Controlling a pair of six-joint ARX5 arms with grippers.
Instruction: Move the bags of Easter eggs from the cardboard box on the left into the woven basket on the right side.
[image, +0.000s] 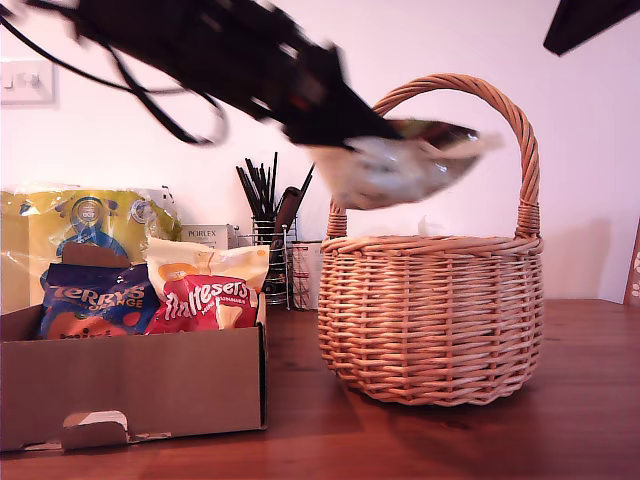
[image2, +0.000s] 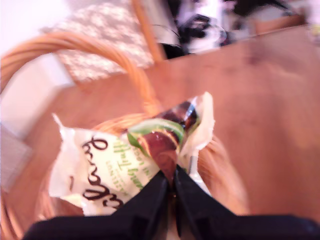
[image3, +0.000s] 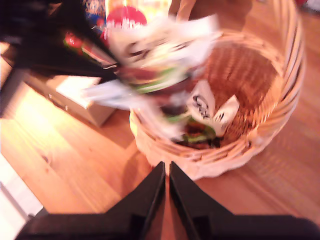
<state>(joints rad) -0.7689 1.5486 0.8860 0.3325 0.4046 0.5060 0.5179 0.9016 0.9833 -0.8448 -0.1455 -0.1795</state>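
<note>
Carrying a pouch to the basket

Your first gripper (image2: 172, 182) clamps a white glossy Galaxy pouch (image: 395, 165) above the round tan wicker basket (image: 430, 320); next, lower and release.

Your second gripper (image3: 166, 175) is closed, empty.

White pouch (image: 395, 170), green-brown print; tan basket (image: 432, 315); red Maltesers bag (image: 205, 303).

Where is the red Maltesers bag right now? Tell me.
The red Maltesers bag stands in the cardboard box at the exterior view's left, beside the blue Terry's bag.
</note>
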